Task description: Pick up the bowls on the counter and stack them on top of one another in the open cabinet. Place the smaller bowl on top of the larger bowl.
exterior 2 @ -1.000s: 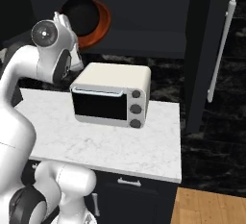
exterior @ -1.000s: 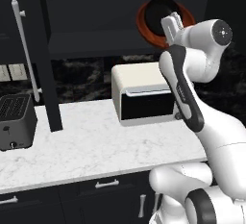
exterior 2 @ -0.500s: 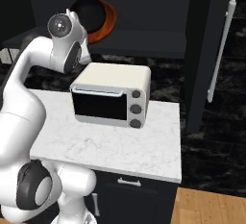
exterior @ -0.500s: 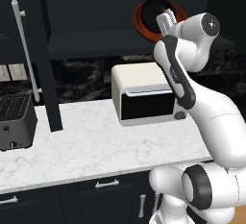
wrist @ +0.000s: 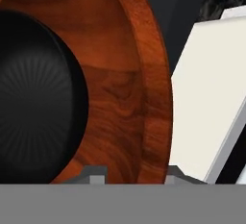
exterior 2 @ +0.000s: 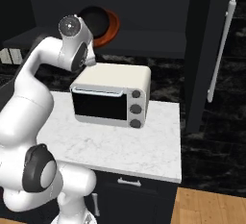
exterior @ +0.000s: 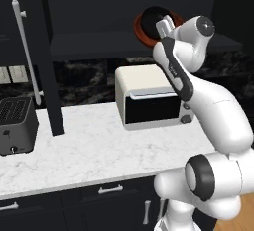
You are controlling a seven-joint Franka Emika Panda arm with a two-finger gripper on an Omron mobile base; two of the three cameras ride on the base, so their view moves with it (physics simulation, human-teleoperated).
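The larger bowl (exterior: pixel 139 30) (exterior 2: pixel 113 26), reddish-brown and wood-like, hangs tipped on its side at the front of the open cabinet's shelf (exterior: pixel 84 44) (exterior 2: pixel 149 41), above the toaster oven. The smaller black bowl (exterior: pixel 153 19) (exterior 2: pixel 94 18) shows inside it. In the hand view the black bowl (wrist: pixel 33 98) lies against the brown bowl's inner wall (wrist: pixel 120 103). My gripper (exterior: pixel 163 27) (wrist: pixel 134 174) reaches toward the cabinet, its two fingers on either side of the brown bowl's rim, shut on it. The marble counter (exterior: pixel 99 145) (exterior 2: pixel 129 141) lies below.
A white toaster oven (exterior: pixel 149 98) (exterior 2: pixel 110 98) stands on the counter right under the bowls. A black toaster (exterior: pixel 15 126) sits at the left. The open cabinet doors carry long silver handles (exterior: pixel 24 51) (exterior 2: pixel 221 50). Dark drawers run below the counter.
My hand, with the brown bowl in it, has shifted slightly left and down toward the shelf. The arm's upper joints have swung round. The oven and toaster have stayed put.
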